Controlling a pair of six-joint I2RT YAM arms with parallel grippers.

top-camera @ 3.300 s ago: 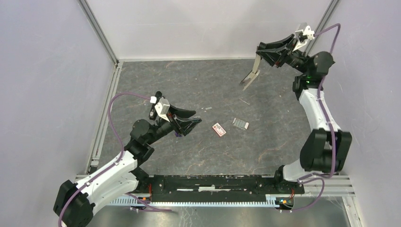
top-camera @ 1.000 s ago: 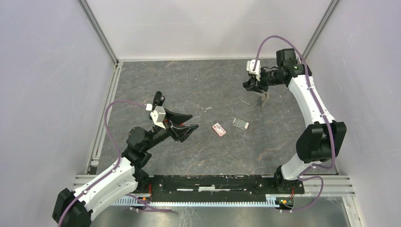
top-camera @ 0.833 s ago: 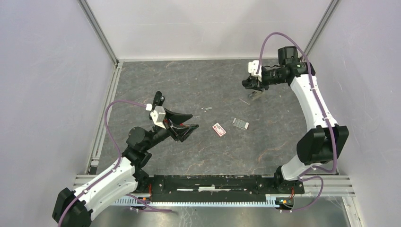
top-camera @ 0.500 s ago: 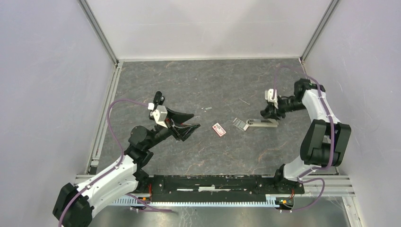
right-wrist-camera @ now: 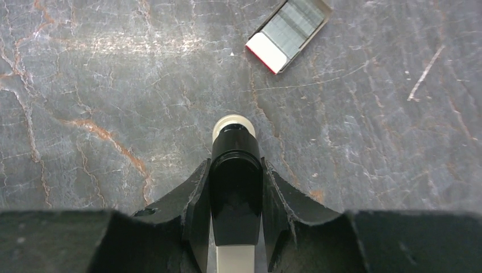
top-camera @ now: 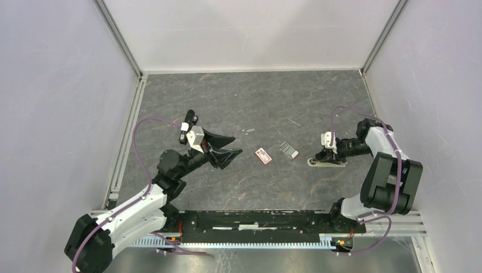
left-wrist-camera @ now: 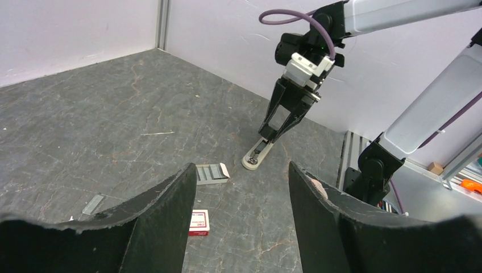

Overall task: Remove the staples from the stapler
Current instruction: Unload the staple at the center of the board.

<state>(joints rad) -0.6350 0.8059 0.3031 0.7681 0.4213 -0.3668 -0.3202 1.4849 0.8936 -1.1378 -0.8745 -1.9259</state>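
The stapler [top-camera: 324,162] lies low on the table at the right, its beige front end [right-wrist-camera: 233,125] pointing at an open tray. My right gripper [top-camera: 329,154] is shut on its black top bar [right-wrist-camera: 235,156], one finger on each side. The left wrist view shows the stapler [left-wrist-camera: 257,156] touching the table under the right gripper [left-wrist-camera: 271,132]. A small silvery strip of staples [top-camera: 249,131] lies apart, further back; it is the same strip of staples [left-wrist-camera: 94,203] in the left wrist view. My left gripper [top-camera: 235,144] hovers open and empty, left of centre.
A red-and-white box [top-camera: 262,155] lies mid-table. Just right of it is an open tray of grey staples [top-camera: 288,149], with a red-and-white end [right-wrist-camera: 266,52]. A thin pin [top-camera: 294,121] lies further back. Walls and rails enclose the table on three sides.
My right arm came from the back right down to the near right, bringing the stapler to the table beside the tray. The left arm barely shifted.
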